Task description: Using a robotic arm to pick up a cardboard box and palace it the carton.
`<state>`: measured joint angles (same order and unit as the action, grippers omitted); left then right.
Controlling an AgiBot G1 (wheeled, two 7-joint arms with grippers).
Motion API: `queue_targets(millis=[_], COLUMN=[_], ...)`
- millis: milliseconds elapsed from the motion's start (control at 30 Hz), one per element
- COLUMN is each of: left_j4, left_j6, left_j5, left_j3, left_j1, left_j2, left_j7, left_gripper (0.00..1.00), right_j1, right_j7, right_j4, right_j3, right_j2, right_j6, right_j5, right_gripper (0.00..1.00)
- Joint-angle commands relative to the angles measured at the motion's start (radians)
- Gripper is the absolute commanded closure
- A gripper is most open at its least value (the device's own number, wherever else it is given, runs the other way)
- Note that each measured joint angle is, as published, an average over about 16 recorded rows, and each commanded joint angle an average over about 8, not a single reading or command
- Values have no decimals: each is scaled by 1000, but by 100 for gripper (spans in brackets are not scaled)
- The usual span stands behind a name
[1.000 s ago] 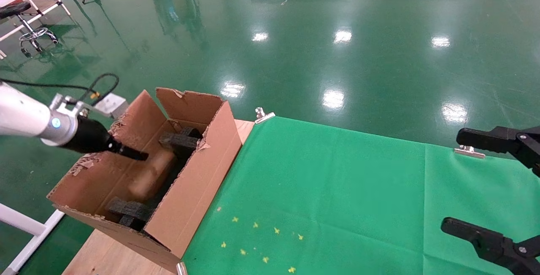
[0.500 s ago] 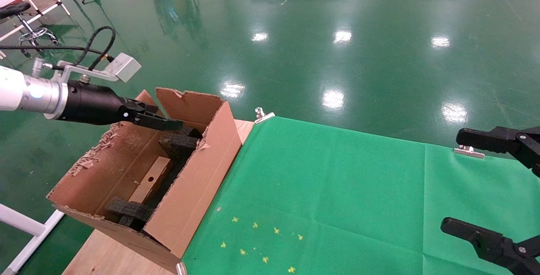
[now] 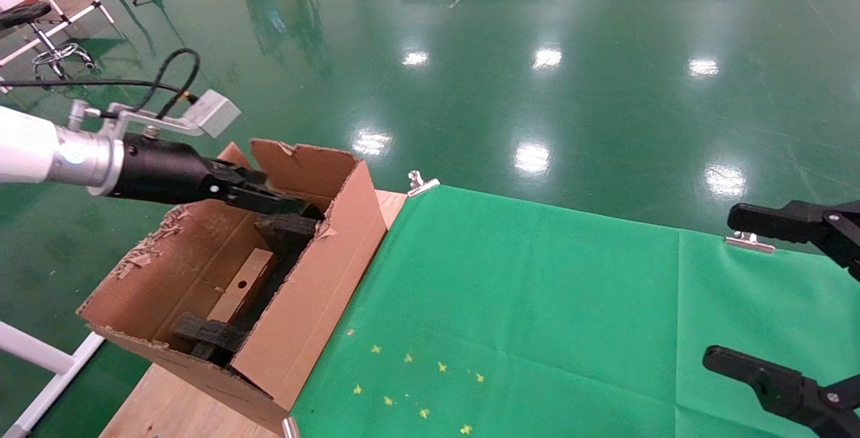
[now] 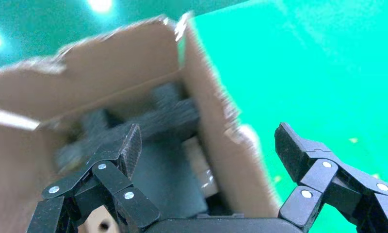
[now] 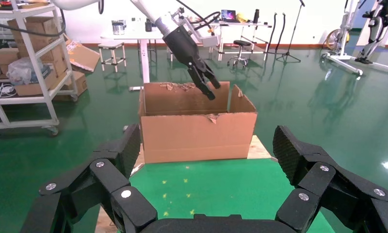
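A glossy green floor (image 3: 537, 35) reflecting ceiling lights stretched behind a wooden worktop (image 3: 168, 411) whose larger part was covered by a green cloth (image 3: 537, 303) held with metal clips. The carton (image 3: 302, 317) stood at the robot's left end of the worktop, its ragged flaps up, with black foam pieces (image 3: 285, 228) at its far and near ends. The cardboard box (image 3: 238, 287) lay inside the carton on its floor, between the foam pieces, touching nothing but the carton as far as could be seen. The robotic arm (image 3: 40, 152) reached in from the left, and the left pincer (image 3: 285, 204) hovered over the far end of the carton, above the far foam piece; in the left wrist view its fingers (image 4: 126, 143) were spread wide apart and grasped nothing. The right pincer (image 3: 772, 297) hung at the robot's right edge of the green cloth, well apart from the carton, its fingers likewise spread and empty.
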<state>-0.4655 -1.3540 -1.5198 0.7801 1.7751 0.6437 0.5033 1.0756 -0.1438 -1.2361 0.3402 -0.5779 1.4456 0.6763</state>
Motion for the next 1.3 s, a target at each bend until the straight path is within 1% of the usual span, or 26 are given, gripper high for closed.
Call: queue_targets(millis=[33,700,1300], left_j4=[-28,-340,-593], left_j6=[-6,-59,-103], left_j5=[27,328,571], left_j3=[-17,-208,-362], left_j1=[-23,-290,-507], left_j2=[-1,-14,-24], left_j7=[-10,-131,-228], left_gripper=[0,0,0], right_j1=[0,0,0], right_j7=[0,0,0], right_j4=[0,0,0], right_j3=[0,0,0], right_j2=[0,0,0], right_j6=[0,0,0], right_j5=[0,0,0], right_gripper=[0,0,0])
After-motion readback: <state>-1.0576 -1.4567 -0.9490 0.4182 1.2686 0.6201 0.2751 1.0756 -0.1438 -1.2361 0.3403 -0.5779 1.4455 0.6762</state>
